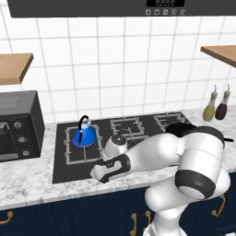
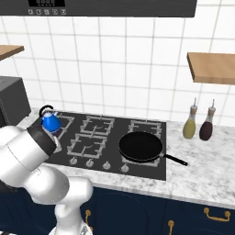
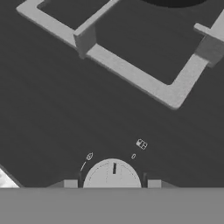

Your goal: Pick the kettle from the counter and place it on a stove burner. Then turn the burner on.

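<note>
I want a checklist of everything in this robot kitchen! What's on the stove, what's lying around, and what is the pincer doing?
Surface: pale marbled stone counter holding flat black glass stove.
Job's things: small bright blue kettle stands on the large grey square burner grate.
Clutter: black frying pan, two sauce bottles, dark boxy oven.
Grippers: pincer straddles a silver knob, jaws apart.
Cables: nothing seen.
Surroundings: white wall tiles, wooden shelves, navy cabinets.
</note>
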{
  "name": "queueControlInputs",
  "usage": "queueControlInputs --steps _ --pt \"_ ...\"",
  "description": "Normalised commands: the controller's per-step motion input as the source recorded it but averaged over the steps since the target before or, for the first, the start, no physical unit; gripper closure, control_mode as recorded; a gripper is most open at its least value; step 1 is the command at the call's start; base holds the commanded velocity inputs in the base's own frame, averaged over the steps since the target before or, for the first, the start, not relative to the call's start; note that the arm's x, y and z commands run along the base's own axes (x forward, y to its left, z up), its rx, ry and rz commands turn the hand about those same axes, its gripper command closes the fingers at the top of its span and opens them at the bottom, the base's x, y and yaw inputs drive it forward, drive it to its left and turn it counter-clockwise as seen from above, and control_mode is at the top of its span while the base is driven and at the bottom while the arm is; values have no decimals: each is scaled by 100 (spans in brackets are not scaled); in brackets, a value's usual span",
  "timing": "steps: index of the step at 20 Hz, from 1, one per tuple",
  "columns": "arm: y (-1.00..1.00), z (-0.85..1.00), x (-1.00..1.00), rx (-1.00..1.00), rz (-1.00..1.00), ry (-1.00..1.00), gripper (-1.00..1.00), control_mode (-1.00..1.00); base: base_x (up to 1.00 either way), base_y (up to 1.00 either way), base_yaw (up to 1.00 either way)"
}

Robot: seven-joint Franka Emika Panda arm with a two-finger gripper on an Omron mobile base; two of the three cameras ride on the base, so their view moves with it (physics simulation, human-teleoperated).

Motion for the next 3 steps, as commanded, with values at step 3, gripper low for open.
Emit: queueControlInputs --steps 3 --pt "0 43 0 0 0 -2 -100 -100 0 0 0"
